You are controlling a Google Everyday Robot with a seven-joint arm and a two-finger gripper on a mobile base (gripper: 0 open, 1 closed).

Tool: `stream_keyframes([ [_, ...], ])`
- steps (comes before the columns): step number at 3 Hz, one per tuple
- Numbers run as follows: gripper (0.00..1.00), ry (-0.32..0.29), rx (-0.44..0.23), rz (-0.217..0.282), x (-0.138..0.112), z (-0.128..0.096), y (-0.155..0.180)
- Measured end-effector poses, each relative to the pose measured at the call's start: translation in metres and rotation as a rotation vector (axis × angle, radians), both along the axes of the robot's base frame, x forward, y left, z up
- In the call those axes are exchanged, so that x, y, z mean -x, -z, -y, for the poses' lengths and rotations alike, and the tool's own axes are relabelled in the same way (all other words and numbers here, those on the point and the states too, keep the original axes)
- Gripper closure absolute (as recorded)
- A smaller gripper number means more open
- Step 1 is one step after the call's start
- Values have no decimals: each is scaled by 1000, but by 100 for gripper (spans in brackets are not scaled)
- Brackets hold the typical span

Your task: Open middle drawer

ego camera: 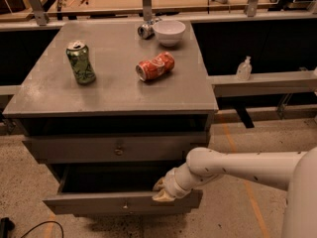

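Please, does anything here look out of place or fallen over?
Yes. The red can lies on its side on the cabinet top, while the green can stands upright. A silver can also lies tipped beside the bowl. The tool is at the front edge of the pulled-out middle drawer.

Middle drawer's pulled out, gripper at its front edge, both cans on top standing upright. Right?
Not quite. In the camera view only the green can stands upright; the red can lies on its side. The rest holds: the middle drawer is pulled out, the gripper at its front edge.
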State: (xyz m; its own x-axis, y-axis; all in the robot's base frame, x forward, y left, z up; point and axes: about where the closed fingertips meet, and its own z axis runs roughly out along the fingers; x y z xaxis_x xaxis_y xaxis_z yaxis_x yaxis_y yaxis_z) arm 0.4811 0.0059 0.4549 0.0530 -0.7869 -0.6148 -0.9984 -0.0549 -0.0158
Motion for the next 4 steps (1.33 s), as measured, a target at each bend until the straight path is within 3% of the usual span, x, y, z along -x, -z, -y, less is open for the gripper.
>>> stream_keyframes([
  [1,35,0,0,0,0,0,1],
  [2,12,17,-34,-32,10,1,-6],
  [3,0,38,-66,-62,18,2,-11],
  [4,0,63,-81,-86,23,4,-5],
])
